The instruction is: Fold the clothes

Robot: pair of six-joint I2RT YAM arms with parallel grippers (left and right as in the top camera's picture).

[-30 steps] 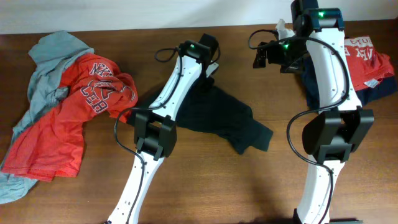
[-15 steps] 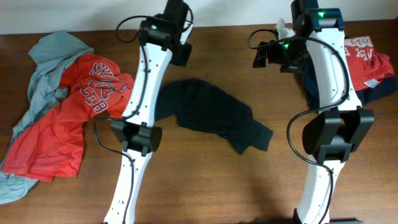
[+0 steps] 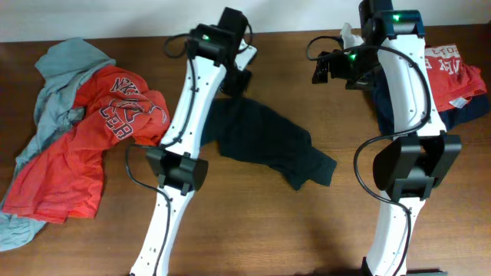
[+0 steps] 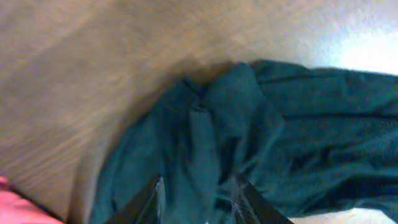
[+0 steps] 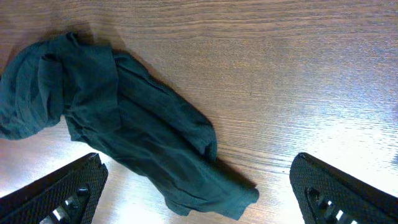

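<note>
Wooden table (image 3: pixel 307 230) across the whole overhead frame. At the left edge, a crumpled red and grey pile (image 3: pixel 84 146) of clothes. At centre, 1 dark green garment (image 3: pixel 261 142), rumpled, unfolded, flat on the wood. In the upper right corner, a folded stack (image 3: pixel 460 84) in red and navy. Left tool (image 4: pixel 199 196) over the garment's upper left end, fingers apart. Right tool (image 5: pixel 196 160) spread wide, empty, above bare wood.
</note>
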